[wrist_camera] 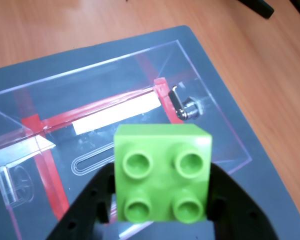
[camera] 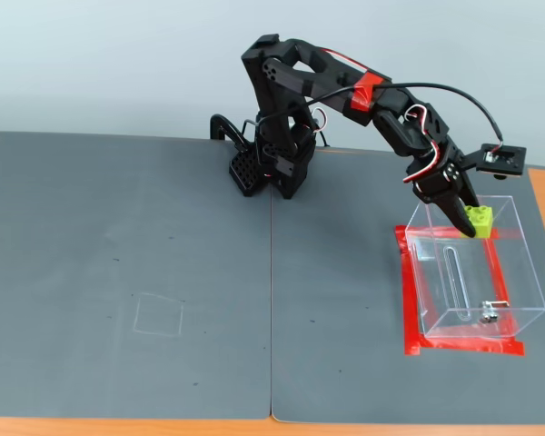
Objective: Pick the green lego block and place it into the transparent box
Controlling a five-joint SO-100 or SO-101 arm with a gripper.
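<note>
My gripper (wrist_camera: 162, 197) is shut on the green lego block (wrist_camera: 161, 172), a lime brick with four round studs facing the wrist camera. The black fingers (wrist_camera: 85, 210) clamp its left and right sides. In the fixed view the gripper (camera: 463, 221) holds the block (camera: 479, 218) above the far end of the transparent box (camera: 472, 300), just over its open top. The box is clear acrylic with red tape around its base and a small metal fitting (camera: 489, 313) on its near wall. In the wrist view the box (wrist_camera: 20, 125) lies below the block, with the fitting (wrist_camera: 184, 107) visible.
The box stands at the right of a dark grey mat (camera: 163, 272) on a wooden table (wrist_camera: 270, 75). The arm's base (camera: 272, 168) stands at the mat's far middle. A faint square outline (camera: 159, 315) marks the mat's left half.
</note>
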